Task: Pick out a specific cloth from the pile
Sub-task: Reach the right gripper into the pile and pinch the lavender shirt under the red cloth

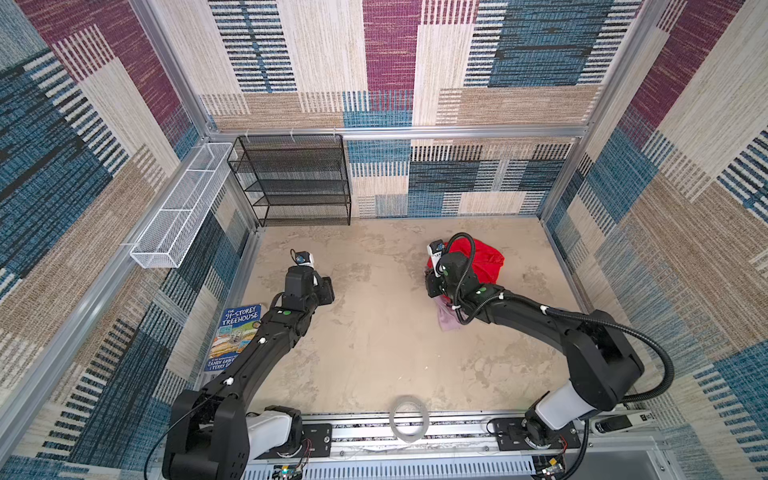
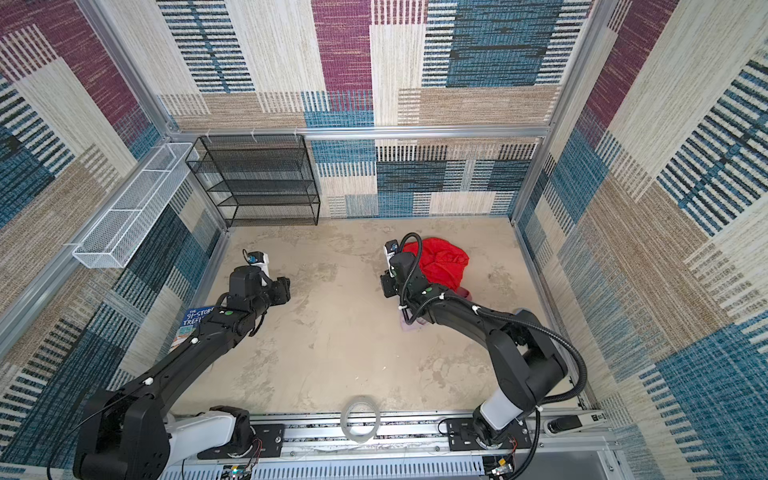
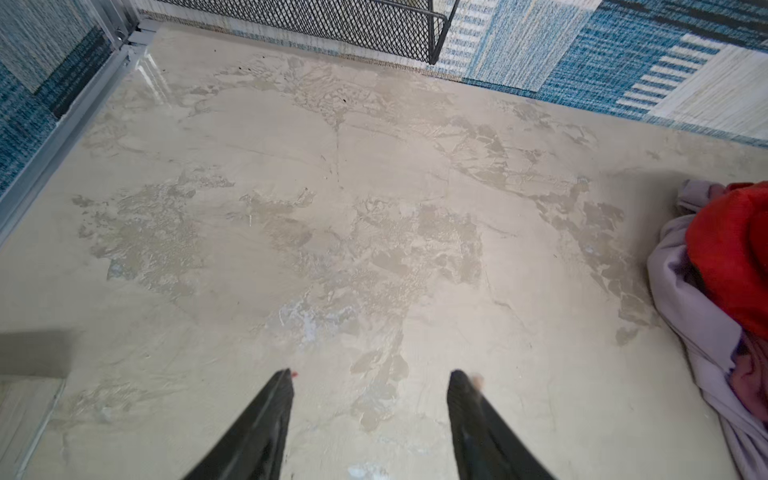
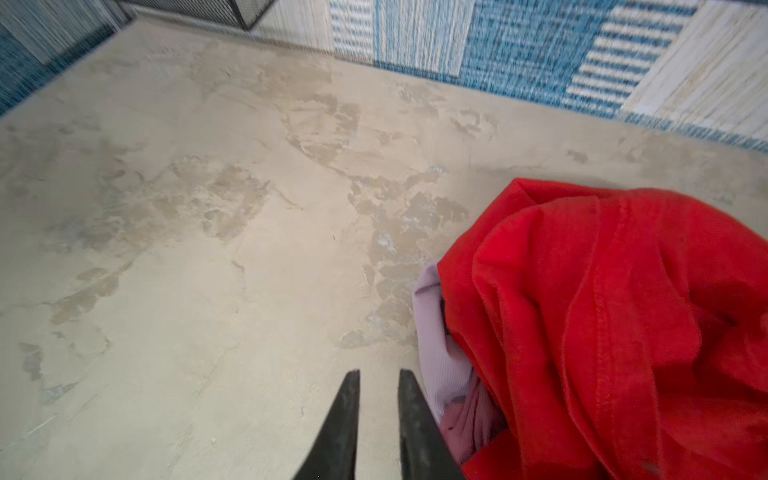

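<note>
The cloth is lilac, the pile mostly red.

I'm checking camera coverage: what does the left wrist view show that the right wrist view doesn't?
Only the left wrist view: the left gripper, its jaws wide apart over bare table, with the cloths off to one side.
Only the right wrist view: the right gripper, its jaws nearly together with nothing between the tips, right beside the lilac cloth.
Both: the lilac cloth tucked under the red cloth, a corner of the black mesh shelf, and the patterned wall.
</note>
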You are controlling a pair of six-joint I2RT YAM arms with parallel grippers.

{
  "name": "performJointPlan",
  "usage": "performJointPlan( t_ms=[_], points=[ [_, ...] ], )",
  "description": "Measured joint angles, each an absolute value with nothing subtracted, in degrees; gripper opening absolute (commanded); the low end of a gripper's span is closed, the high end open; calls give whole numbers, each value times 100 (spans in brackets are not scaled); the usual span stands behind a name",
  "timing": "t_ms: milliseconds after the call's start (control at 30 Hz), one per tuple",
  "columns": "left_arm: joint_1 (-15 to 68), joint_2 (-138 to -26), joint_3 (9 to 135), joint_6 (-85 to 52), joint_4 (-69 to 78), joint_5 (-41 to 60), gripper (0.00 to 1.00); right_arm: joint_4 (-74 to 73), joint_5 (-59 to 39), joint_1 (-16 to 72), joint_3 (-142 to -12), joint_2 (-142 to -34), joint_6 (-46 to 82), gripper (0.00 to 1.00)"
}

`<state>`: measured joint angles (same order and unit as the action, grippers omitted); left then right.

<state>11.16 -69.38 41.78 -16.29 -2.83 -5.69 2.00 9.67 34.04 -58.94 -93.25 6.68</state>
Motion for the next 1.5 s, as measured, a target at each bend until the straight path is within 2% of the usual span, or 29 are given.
performJointPlan(
  t_ms=[333,600,1167,1500],
  points=[
    [1116,-6943,4200,-1627,-434,-454,63,972,1111,3415,-6836,-10425,1044,34],
    [1116,-7004,4104,-1629,-427,-458,63,1343,1496,3411,-6936,-10604,1149,41],
    [1116,-7111,4104,-1625,-419,-563,63,1481,2161,3415,-7229,-11065,1149,38],
    [1116,-7157,4106,-1597,-421,-572,63,1481,2443,3417,-7415,-11316,1149,27]
  ],
)
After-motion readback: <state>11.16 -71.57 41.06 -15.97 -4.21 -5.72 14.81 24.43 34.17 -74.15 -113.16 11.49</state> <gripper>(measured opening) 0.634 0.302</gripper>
